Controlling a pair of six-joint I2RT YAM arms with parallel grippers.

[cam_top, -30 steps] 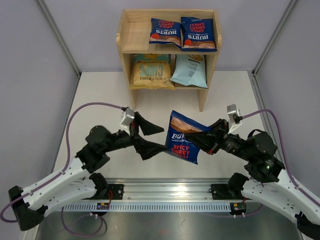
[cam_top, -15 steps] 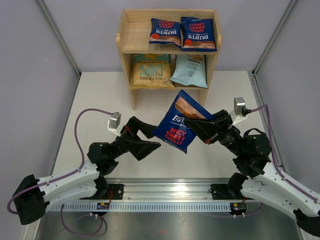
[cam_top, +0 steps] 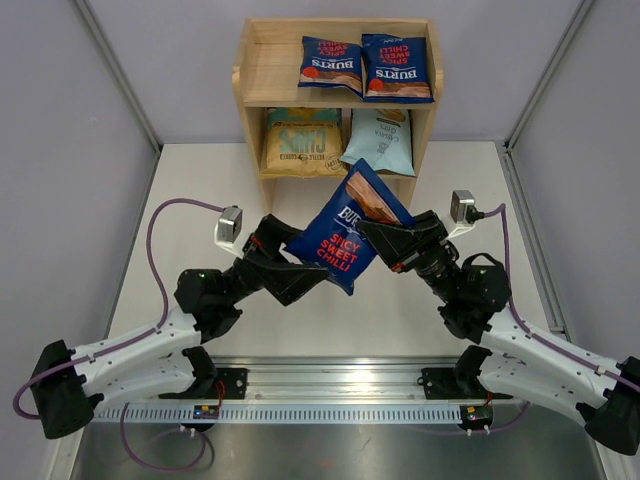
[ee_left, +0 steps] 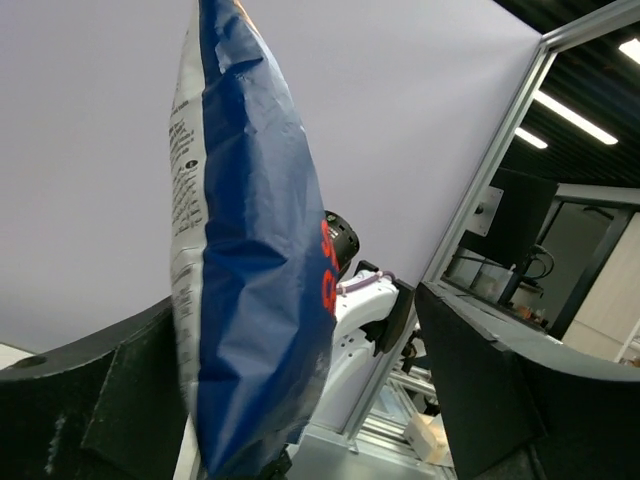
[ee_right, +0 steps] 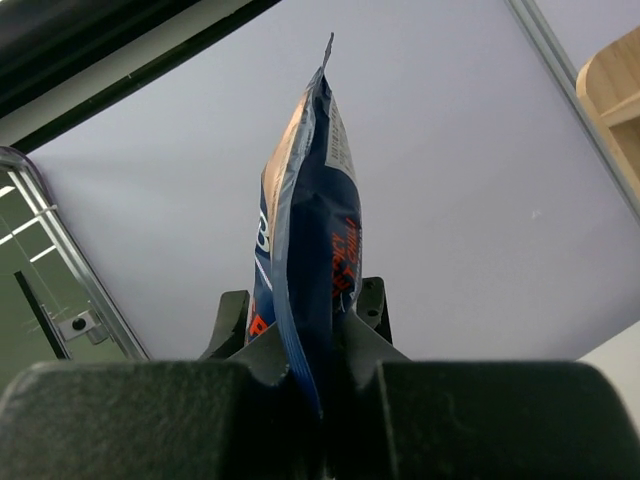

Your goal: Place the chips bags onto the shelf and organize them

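Observation:
A dark blue Burts chips bag (cam_top: 345, 228) hangs in the air in front of the shelf (cam_top: 240, 82), its right edge pinched in my shut right gripper (cam_top: 386, 241). In the right wrist view the bag (ee_right: 310, 220) rises edge-on from between the gripper's (ee_right: 318, 365) jaws. My left gripper (cam_top: 296, 268) is open, its jaws straddling the bag's lower left corner. In the left wrist view the bag (ee_left: 250, 260) hangs near the left finger, far from the right finger (ee_left: 480, 380). Two Burts bags (cam_top: 332, 66) (cam_top: 398, 68) lie on the top tier. A tan bag (cam_top: 303, 143) and a pale blue bag (cam_top: 380, 140) stand on the lower tier.
The left part of the shelf's top tier (cam_top: 270, 60) is bare wood. Grey walls with metal posts (cam_top: 120, 80) close in the table (cam_top: 200, 180) on both sides. The shelf's corner (ee_right: 615, 100) shows at the right edge of the right wrist view.
The right gripper has carried the bag up and leftward toward the shelf, tilting it. The left arm followed, and its jaws now straddle the bag's lower corner, slightly narrower than before.

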